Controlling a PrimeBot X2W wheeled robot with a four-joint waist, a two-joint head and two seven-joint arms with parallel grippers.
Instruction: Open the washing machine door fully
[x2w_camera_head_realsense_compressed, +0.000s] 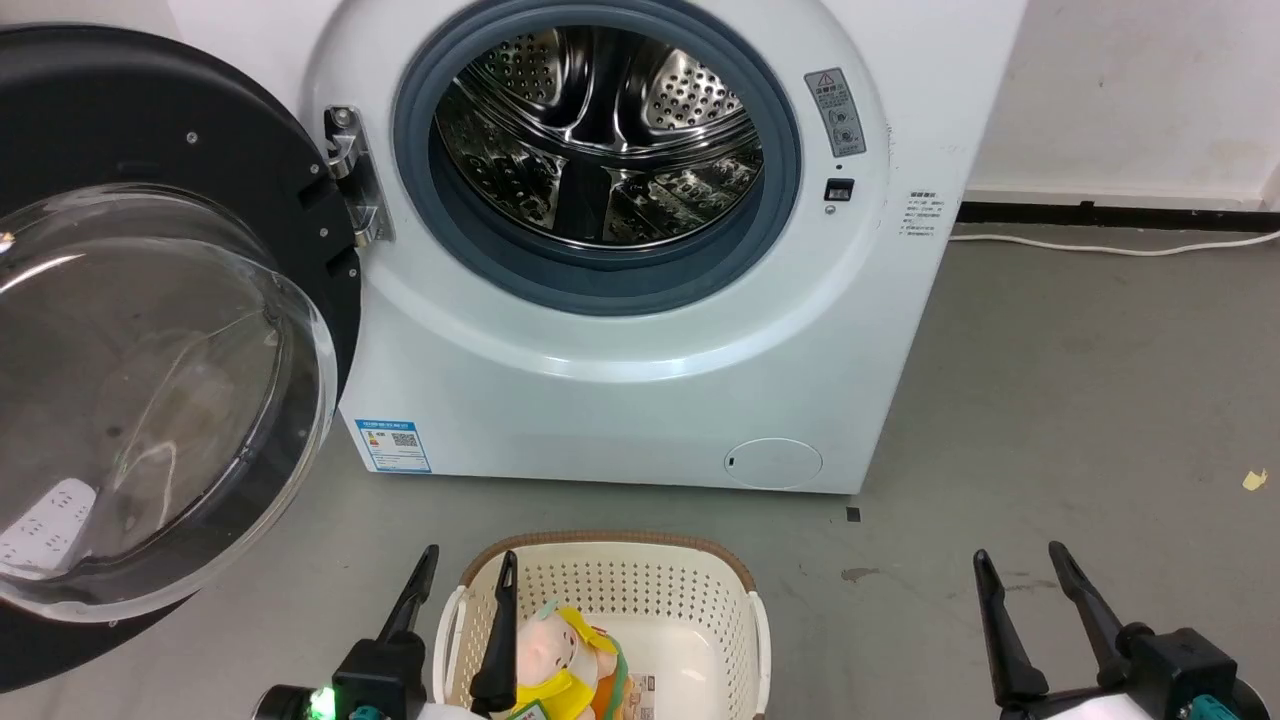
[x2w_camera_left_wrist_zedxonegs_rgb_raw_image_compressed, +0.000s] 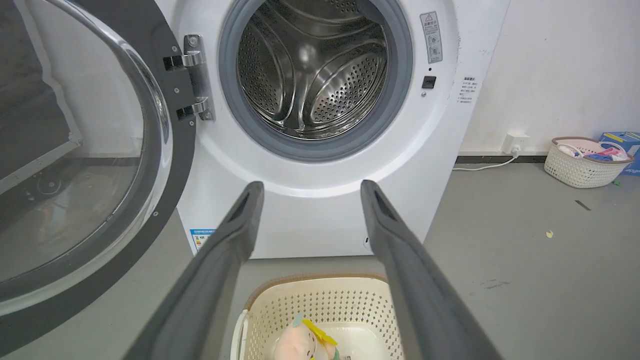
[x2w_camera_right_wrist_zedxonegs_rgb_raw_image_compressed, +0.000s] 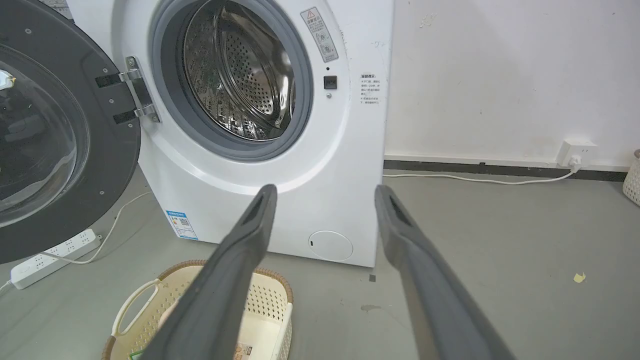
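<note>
Matte grey floor (x2w_camera_head_realsense_compressed: 1080, 420) under glossy round door (x2w_camera_head_realsense_compressed: 160, 350).

Bright, even indoor light fills all three views, leaving only soft shadow on the floor (x2w_camera_head_realsense_compressed: 1080, 380) at the foot of the washing machine (x2w_camera_head_realsense_compressed: 620, 420). The steel drum (x2w_camera_head_realsense_compressed: 600, 130) throws sharp highlights, and the glass of the door (x2w_camera_head_realsense_compressed: 150, 400) carries pale reflections. Both wrist views bow outward at the edges, and the near fingers (x2w_camera_left_wrist_zedxonegs_rgb_raw_image_compressed: 400, 260) look slightly soft.
</note>
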